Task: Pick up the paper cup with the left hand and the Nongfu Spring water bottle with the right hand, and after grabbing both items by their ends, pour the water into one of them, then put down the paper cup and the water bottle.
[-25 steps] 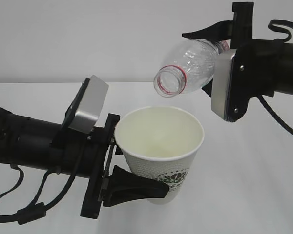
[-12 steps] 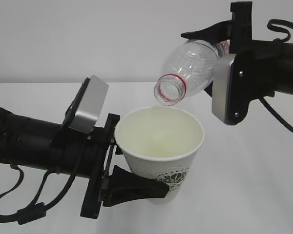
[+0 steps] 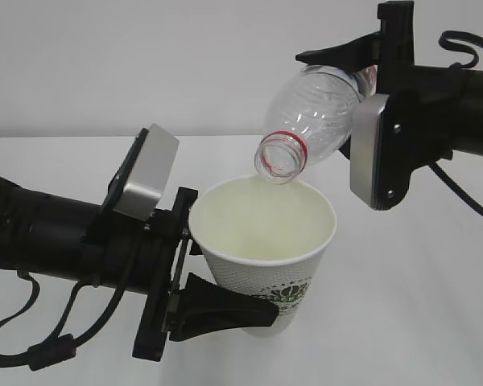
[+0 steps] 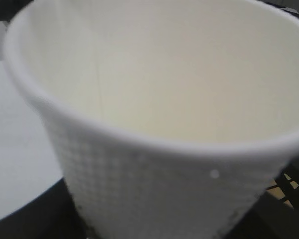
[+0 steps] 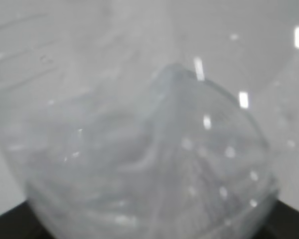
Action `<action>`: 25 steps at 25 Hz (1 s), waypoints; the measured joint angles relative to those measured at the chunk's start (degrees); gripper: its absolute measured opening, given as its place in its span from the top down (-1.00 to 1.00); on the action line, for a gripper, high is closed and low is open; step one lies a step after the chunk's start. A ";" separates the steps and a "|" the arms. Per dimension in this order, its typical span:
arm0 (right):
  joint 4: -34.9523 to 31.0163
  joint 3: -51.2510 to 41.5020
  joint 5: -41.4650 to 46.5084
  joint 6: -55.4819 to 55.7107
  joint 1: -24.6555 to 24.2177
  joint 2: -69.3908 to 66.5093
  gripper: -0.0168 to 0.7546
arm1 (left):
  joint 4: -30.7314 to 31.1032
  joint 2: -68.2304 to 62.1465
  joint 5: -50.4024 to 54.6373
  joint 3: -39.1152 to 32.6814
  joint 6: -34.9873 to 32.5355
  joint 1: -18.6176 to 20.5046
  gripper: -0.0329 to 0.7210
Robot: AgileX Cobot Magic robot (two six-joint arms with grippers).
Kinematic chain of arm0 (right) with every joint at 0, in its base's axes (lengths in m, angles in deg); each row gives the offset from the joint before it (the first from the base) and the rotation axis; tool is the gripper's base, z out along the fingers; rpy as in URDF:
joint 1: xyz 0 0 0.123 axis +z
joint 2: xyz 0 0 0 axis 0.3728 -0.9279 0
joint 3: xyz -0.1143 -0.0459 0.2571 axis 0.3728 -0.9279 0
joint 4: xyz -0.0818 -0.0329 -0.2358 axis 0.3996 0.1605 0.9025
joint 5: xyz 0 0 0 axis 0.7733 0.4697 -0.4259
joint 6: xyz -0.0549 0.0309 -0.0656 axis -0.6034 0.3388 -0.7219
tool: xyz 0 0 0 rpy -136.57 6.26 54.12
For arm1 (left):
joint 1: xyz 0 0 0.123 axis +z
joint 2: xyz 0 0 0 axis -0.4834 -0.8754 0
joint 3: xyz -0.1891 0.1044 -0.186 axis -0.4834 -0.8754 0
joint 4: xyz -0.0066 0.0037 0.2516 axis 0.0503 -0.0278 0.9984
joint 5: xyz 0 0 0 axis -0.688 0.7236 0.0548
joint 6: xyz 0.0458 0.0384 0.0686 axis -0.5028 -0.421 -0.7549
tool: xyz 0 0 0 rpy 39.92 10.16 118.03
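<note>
My left end effector holds the paper cup by its lower part, upright, up off the white desk. My right end effector grips the Nongfu Spring water bottle near its bottom end, tipped so its open mouth hangs just over the cup's far rim. I think I am pouring. I should keep the cup level, keep the mouth inside the rim, and tip slowly. I cannot see any stream.
</note>
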State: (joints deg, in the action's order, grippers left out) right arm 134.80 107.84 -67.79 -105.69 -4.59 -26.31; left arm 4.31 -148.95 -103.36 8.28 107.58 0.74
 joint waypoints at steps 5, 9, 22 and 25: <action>0.00 0.00 0.00 -0.36 0.00 0.00 -0.32 | 0.19 0.00 0.00 0.00 0.00 0.00 -0.41; 0.00 0.00 0.00 -1.24 0.00 0.00 -0.32 | 1.95 0.00 0.00 0.00 0.00 0.00 -0.41; -0.02 0.00 -0.47 -1.48 0.00 0.00 -0.32 | 2.18 0.00 0.00 0.00 0.00 0.00 -0.41; -0.02 0.00 -0.47 -1.48 0.00 0.00 -0.32 | 2.18 0.00 0.00 0.00 0.00 0.00 -0.41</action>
State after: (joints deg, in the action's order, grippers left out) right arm 134.78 107.84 -68.26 -107.16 -4.59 -26.31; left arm 6.49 -148.95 -103.36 8.28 107.58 0.74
